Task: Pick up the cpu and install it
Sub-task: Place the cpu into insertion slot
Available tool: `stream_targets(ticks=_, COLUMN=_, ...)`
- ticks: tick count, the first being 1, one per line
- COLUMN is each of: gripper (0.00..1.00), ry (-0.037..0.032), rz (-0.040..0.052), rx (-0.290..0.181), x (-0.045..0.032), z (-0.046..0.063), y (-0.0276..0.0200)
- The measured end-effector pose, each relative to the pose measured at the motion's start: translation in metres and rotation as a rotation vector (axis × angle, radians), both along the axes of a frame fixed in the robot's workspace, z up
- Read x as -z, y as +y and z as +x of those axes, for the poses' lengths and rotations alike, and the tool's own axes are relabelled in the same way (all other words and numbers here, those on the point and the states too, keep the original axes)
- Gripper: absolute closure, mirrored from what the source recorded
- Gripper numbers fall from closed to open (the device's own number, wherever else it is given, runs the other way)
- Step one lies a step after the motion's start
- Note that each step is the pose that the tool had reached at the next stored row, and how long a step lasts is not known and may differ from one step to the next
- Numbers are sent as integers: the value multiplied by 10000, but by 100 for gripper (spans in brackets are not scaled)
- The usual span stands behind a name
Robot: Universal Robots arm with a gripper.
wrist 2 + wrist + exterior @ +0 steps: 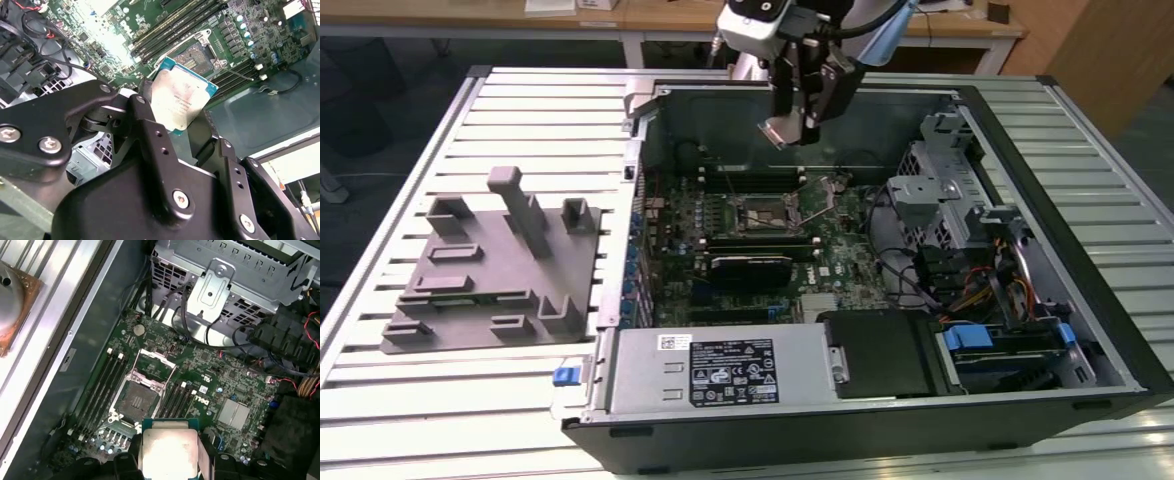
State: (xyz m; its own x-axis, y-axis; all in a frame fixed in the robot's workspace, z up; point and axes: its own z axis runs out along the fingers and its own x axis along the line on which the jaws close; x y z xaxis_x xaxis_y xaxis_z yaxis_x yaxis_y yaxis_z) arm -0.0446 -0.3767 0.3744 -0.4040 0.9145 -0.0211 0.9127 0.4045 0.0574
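**Chip lifted and held above the open socket, not yet seated**

The gripper (798, 125) hangs over the far part of the open computer case (1067, 330), which lies on its side on the slatted table (520, 110). Its black fingers (150, 132) are closed on the cpu (182, 95), pinching the thin square by two opposite edges. The pale metal top faces the second wrist camera and the chip sits tilted between the jaws. In the exterior view the chip shows as a small pale square at the fingertips, clear of everything below and well above the board.

The socket (139, 399) lies on the motherboard (841, 260) near the middle of the case, flanked by rows of memory slots (102, 385). Its frame looks swung open, and the dark bed inside looks bare, so nothing appears to be installed there. In the first wrist view the chip sits near the socket but to one side of it, so I judge it still well above the socket and not yet lined up squarely over it.

The grey fixture (480, 280) stands on the table at the exterior view's left, well apart from the case and from the gripper. No chip is visible on it.

By my reading, the pick-up is done and the chip has been carried over the case. Setting it squarely into the socket bed and letting go of it are the parts not yet done.
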Motion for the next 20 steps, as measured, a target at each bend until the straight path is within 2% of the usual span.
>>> stream_targets(ticks=5, gripper=47, ry=3, rz=0, rx=1, x=51, z=0, y=24)
stream_targets(ticks=7, gripper=47, ry=3, rz=2, rx=149, x=77, z=1, y=34)
stream_targets(ticks=20, gripper=47, ry=4, rz=0, rx=2510, x=221, z=1, y=35)
